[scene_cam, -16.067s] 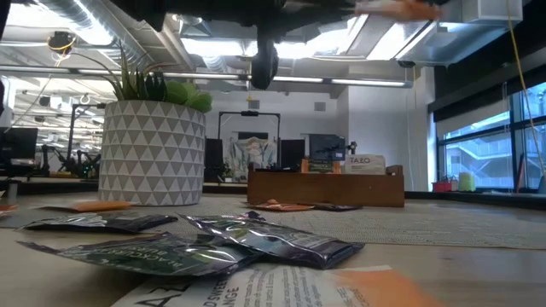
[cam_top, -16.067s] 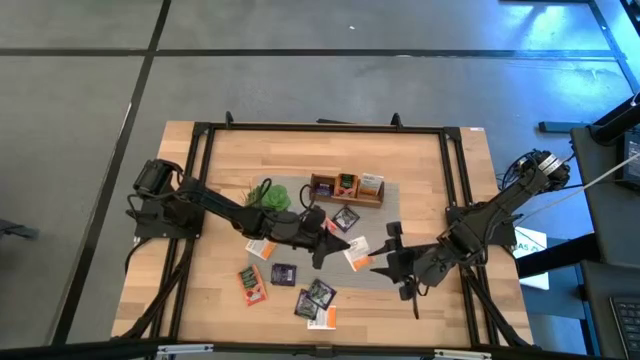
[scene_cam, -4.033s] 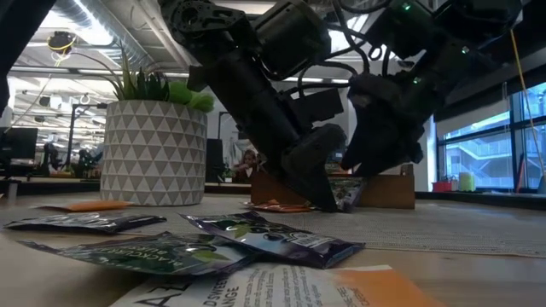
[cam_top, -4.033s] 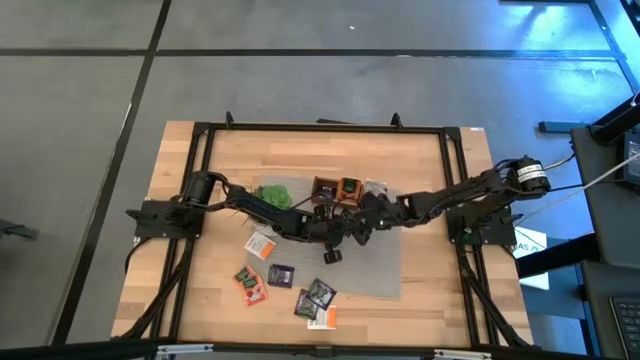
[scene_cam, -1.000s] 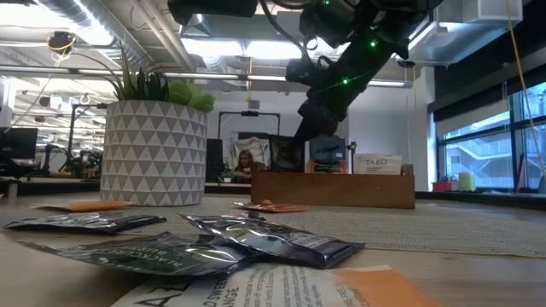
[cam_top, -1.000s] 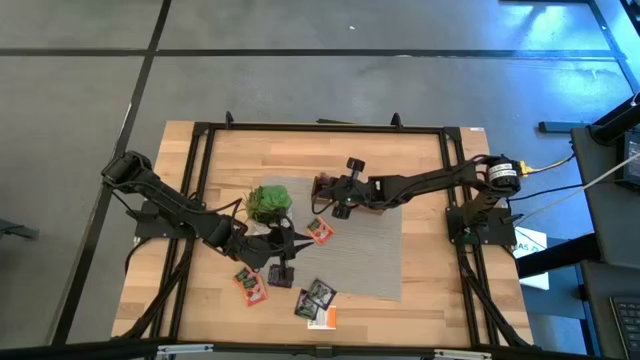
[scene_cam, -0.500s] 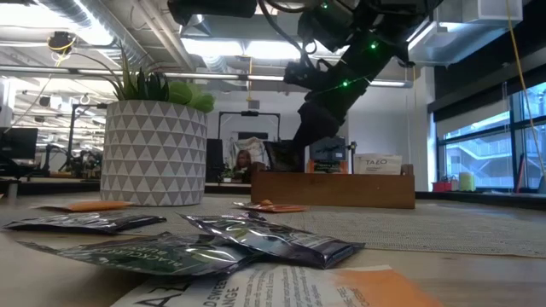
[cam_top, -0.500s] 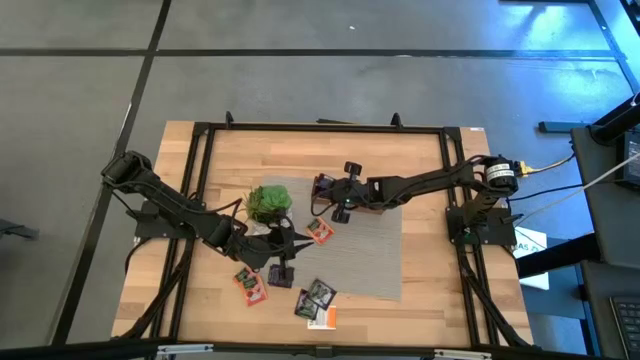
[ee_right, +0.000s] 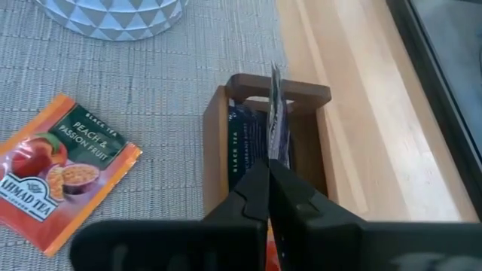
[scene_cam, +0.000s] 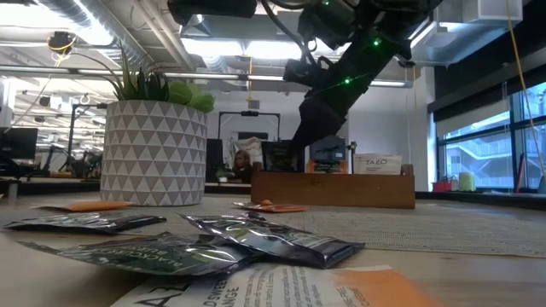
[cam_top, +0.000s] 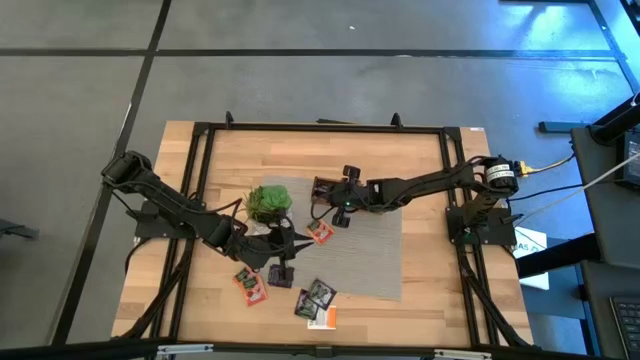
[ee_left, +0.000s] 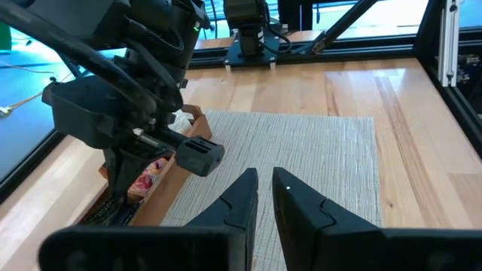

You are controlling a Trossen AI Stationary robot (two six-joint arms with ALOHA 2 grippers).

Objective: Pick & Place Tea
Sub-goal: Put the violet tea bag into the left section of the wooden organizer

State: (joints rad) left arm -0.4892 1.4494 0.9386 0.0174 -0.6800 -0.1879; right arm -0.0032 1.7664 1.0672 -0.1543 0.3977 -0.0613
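My right gripper is shut on a dark purple tea sachet, which it holds over the left end compartment of the brown wooden box. That compartment has a dark sachet standing in it. An orange-red sachet lies flat on the grey mat beside the box. My left gripper hovers over the mat's near left part, with a narrow gap between its fingers and nothing in it. Several more sachets lie near the front edge. My right gripper pinches the dark purple sachet between its two fingers by the edge nearest them, seen edge-on. The fingers slant down from the table's right. The sachet stands upright on edge, sticking out ahead of the fingers, its lower edge about level with the box's rim.
A green plant in a white patterned pot stands left of the box on the mat. Loose sachets lie flat at the near left of the table. The mat's right half is bare.
My right gripper has turned a little at the wrist, still shut on the sachet. The sachet has swung slightly toward the table's left, over the box's end compartment.
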